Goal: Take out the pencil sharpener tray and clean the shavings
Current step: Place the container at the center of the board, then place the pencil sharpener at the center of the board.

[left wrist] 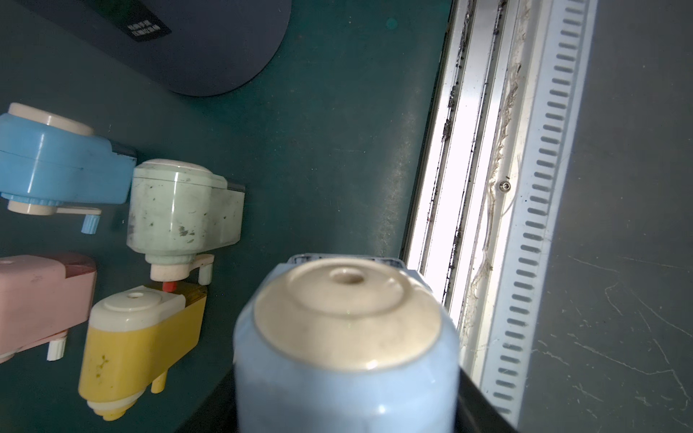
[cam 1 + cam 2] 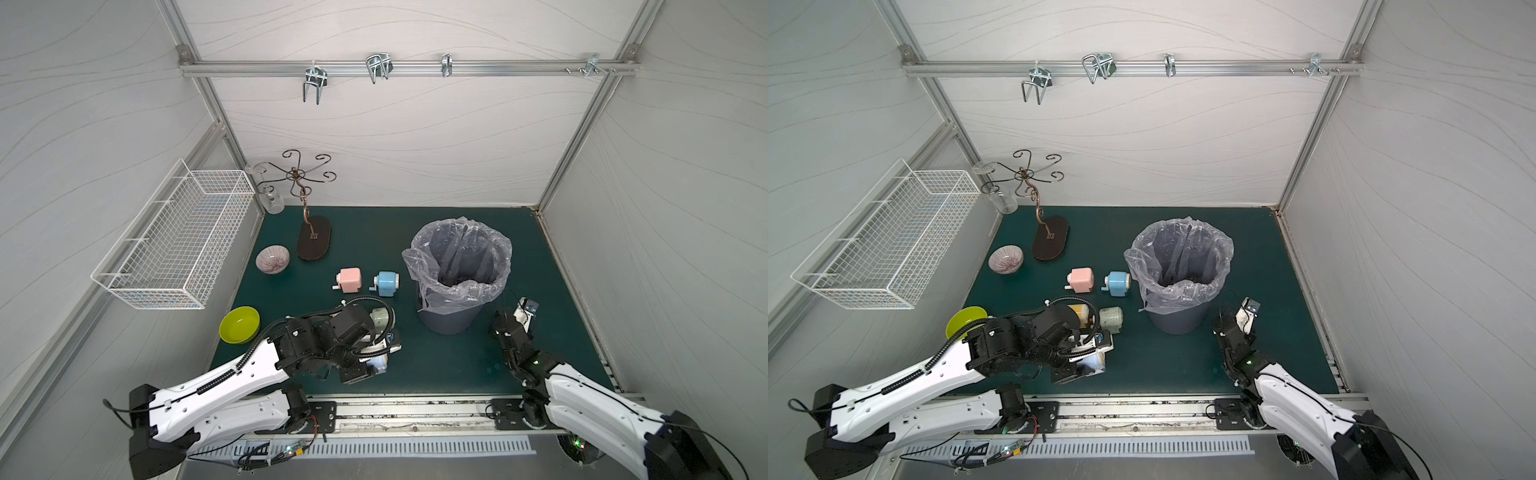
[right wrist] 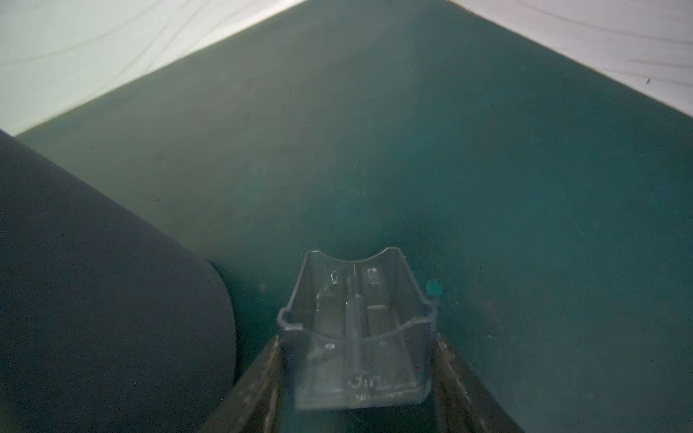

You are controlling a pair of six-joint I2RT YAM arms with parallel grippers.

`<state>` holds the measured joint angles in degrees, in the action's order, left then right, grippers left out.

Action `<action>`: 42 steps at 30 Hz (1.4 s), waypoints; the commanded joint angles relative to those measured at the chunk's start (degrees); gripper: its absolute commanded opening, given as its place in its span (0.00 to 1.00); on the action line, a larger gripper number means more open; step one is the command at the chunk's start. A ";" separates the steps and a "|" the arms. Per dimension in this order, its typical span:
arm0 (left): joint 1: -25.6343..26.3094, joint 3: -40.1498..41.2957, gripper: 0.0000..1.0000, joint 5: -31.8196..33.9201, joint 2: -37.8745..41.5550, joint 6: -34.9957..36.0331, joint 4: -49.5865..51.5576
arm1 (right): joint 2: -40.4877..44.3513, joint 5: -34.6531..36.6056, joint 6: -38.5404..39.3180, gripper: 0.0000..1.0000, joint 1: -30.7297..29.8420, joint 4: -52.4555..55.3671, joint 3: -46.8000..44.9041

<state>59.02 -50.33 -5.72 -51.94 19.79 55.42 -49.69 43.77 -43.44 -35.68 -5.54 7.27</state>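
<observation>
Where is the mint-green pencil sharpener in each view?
A top view: the mint-green sharpener peeks out behind the left arm's cable, left of the bin.
A top view: the sharpener in plain sight, between that arm and the bin.
Left wrist: the sharpener left of centre, beside the yellow sharpener.
Right wrist: not in it.
Shared landmark: the dark bin, in all four.

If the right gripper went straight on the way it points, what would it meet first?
Probably nothing close: the right gripper, holding the clear tray, points along bare green mat toward the white wall; the trash bin sits aside.
</observation>
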 commanded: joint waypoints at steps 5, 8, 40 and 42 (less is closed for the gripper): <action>0.13 0.30 0.00 0.88 0.30 0.63 -2.26 | -14.05 -5.19 2.12 0.00 -0.35 -17.53 0.19; 0.13 0.40 0.00 1.29 0.68 0.84 -2.61 | -13.94 -4.71 2.02 0.13 -0.35 -16.38 0.62; -1.24 7.18 0.00 8.64 -20.68 2.59 -22.62 | 38.84 -0.24 0.14 0.85 -0.02 37.99 11.33; -1.24 7.15 0.01 8.86 -21.85 2.54 -23.68 | 39.09 0.00 0.46 0.85 -0.09 39.34 11.96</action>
<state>58.06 -42.26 1.80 -72.77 22.13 36.05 -11.25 42.09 -44.21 -35.66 28.53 17.76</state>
